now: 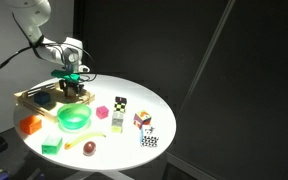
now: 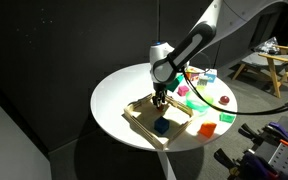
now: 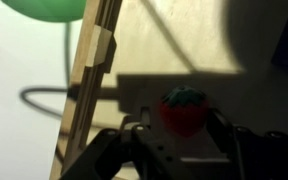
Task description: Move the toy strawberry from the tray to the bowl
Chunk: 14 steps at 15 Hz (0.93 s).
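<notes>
While the arm reached down over the tray [image 1: 22, 97], the gripper [image 3: 181, 142] hung low inside it with its two fingers [image 3: 134, 140] spread apart. The strawberry [image 3: 182, 110] sat on the tray's floor, right between the fingers and close to their tips. It was red with a green leafy top. It lay near the tray's wooden rim [image 3: 94, 70], in the shadow of the gripper. I could not tell if either finger touched it. In the first exterior view the gripper [image 1: 73, 86] hid the strawberry.

The bowl [image 1: 74, 120] stood on the table [image 1: 159, 105] just outside the tray. In the wrist view only its green edge [image 3: 49, 8] showed, past the rim. A dark blue thing [image 2: 162, 126] also lay in the tray, near the gripper [image 2: 160, 98].

More toys lay on the table outside the tray. An orange block [image 1: 29, 125] and a flat green block [image 1: 51, 145] were near the tray, close to the bowl. A dark red ball [image 1: 89, 147] lay beyond the bowl from the tray. A pink block [image 1: 102, 112] lay near the tray, and a few cubes [image 1: 120, 103] lay farther from it. The cubes had different patterns, some in bright colours. Any words on them were too small to read.
</notes>
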Tool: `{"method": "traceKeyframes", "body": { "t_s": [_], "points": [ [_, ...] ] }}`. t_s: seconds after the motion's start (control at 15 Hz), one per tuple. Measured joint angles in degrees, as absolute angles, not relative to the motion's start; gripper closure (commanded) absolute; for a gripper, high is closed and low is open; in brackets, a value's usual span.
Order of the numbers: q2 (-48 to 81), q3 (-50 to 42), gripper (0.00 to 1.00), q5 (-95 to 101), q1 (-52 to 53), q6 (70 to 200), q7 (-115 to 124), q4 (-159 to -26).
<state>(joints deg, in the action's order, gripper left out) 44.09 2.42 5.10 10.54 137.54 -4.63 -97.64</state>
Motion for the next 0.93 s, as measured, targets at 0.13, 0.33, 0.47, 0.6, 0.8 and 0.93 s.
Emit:
{"method": "traceKeyframes", "body": {
  "t_s": [0.13, 0.33, 0.47, 0.6, 0.8, 0.93],
  "points": [
    [44.1, 2.4, 0.8, 5.1, 10.6, 137.5, -4.6, -97.6],
    [44.1, 2.4, 0.81, 5.1, 10.7, 137.4, -4.6, -97.4],
    [44.0, 2.4, 0.81, 5.1, 10.8, 137.2, -4.5, -97.4],
    [43.8, 2.4, 0.81, 5.1, 11.0, 136.6, -4.0, -97.3],
    [42.9, 2.4, 0.81, 5.1, 11.1, 134.7, -3.4, -97.3],
    [41.8, 2.4, 0.81, 5.1, 11.1, 133.6, -3.4, -97.3]
  ]
}}
